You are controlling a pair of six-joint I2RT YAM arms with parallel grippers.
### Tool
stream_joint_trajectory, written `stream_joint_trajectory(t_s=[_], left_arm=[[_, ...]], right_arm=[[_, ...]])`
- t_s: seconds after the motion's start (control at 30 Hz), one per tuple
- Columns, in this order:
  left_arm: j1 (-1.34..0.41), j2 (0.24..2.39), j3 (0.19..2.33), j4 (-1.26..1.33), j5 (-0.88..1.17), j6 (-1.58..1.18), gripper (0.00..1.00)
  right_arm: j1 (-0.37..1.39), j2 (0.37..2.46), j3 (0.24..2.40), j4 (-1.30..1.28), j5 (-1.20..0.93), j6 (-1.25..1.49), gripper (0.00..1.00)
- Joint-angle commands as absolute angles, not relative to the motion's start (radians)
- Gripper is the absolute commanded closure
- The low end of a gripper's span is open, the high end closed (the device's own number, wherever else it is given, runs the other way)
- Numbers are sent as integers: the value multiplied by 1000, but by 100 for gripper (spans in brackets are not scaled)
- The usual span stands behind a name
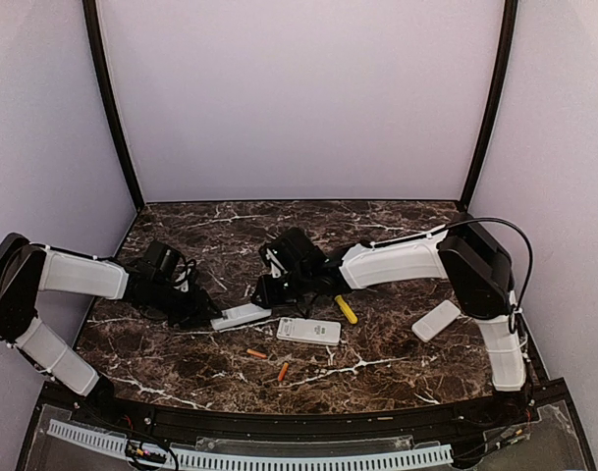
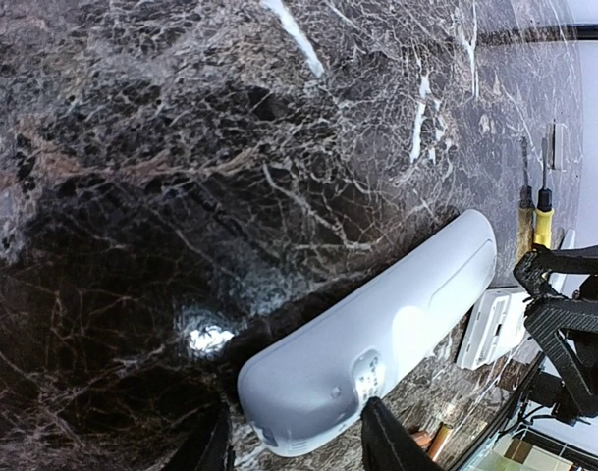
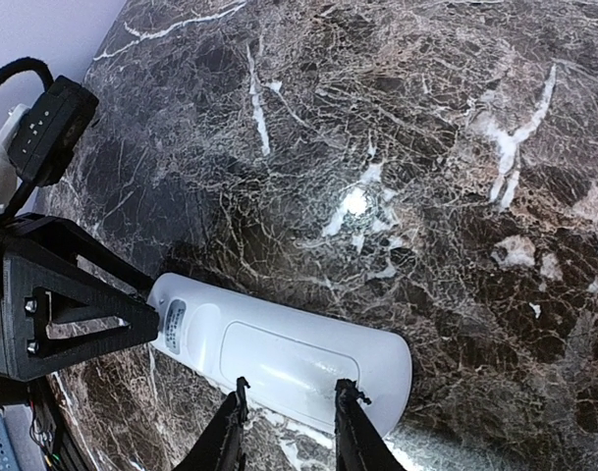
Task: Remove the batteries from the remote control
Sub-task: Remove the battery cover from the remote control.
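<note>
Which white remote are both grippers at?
The leftmost remote, with the left gripper and right gripper at its ends; the others lie untouched.

remote point(image 1: 242, 315): left end visible beside left gripper point(image 1: 205, 316), right end partly under right gripper point(image 1: 269, 292) | wrist views: finger roots cut by the bottom edge | batteries point(image 1: 256, 353): too tiny for labels

left end effector point(image 2: 299, 432): closing | right end effector point(image 3: 289, 397): part-open | pose: both low, facing inward
</note>
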State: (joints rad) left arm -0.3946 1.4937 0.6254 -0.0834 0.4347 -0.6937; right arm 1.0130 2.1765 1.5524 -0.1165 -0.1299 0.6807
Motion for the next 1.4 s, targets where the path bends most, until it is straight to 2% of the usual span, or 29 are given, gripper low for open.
stream_joint_trajectory(t_s=[0.0,1.37], left_arm=[[-391,1508,618,-128,431,-677,56],[-391,1527,637,-139,436,-666,58]], right_arm=[[1022,2206,1589,-141,-105,670,71],[1021,2198,1595,-132,-142,683,73]])
